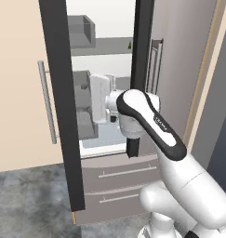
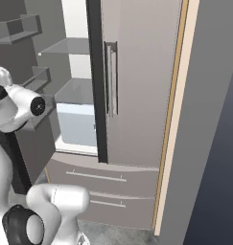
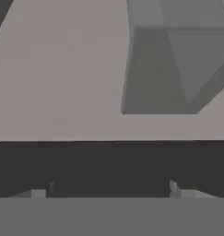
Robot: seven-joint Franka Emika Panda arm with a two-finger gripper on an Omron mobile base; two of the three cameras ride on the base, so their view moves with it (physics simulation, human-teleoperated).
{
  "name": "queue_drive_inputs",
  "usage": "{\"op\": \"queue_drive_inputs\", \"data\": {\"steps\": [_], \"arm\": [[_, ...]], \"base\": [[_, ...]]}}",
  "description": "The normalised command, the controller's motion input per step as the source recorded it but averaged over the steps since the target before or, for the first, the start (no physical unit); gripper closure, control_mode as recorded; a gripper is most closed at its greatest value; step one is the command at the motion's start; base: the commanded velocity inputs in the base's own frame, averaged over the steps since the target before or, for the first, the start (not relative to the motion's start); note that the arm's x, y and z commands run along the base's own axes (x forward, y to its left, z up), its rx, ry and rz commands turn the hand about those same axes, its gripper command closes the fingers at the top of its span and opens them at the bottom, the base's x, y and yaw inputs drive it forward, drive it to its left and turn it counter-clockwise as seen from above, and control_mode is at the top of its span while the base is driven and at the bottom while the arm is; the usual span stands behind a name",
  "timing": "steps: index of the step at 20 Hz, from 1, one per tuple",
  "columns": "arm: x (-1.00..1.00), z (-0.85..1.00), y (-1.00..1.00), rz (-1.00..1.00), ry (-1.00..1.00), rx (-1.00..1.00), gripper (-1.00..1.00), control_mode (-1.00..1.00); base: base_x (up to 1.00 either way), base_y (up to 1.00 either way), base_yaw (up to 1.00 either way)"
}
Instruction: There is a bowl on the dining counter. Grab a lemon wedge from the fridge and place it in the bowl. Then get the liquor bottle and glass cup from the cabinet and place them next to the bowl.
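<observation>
The grey steel fridge (image 1: 179, 69) (image 2: 137, 95) stands with its left door (image 1: 63, 102) swung open, its dark edge toward me. My arm reaches into the opening, the white hand (image 1: 99, 97) level with the middle shelf. In the hand view my gripper (image 3: 111, 193) is open: the two fingertips (image 3: 39, 192) sit far apart with nothing between them, facing a grey inner wall and a grey bin (image 3: 178, 60). A tiny dark-green speck (image 1: 129, 45) lies on the upper shelf; I cannot tell what it is. Bowl, bottle and cup are out of view.
Two drawer fronts (image 1: 123, 174) (image 2: 96, 177) sit below the opening. The shut right door carries a vertical bar handle (image 2: 110, 79). A plain tan panel is left of the fridge, behind the long silver handle of the open left door. Grey stone floor (image 1: 26, 204) lies below.
</observation>
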Motion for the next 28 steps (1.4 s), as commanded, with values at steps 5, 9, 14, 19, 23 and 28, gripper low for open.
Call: {"op": "queue_drive_inputs", "data": {"steps": [5,9,14,19,23,28], "arm": [[-0.59,0.39,-1.00,-0.19,0.00,0.00,-1.00,-1.00],[-0.05,0.44,-1.00,-0.17,0.00,-0.09,-1.00,-1.00],[0.21,0.42,-1.00,-0.14,0.00,-0.22,-1.00,-1.00],[0.27,0.07,-0.99,-0.04,0.00,-0.31,-1.00,-1.00],[0.21,-0.01,-0.82,-0.01,0.00,-0.37,-1.00,-1.00],[0.24,-0.09,-0.56,0.00,-0.03,-0.40,-1.00,-1.00]], "base": [[0.00,0.00,0.00],[0.00,0.00,0.00],[0.00,0.00,0.00],[0.00,0.00,0.00],[0.00,0.00,0.00],[0.00,0.00,0.00]]}}
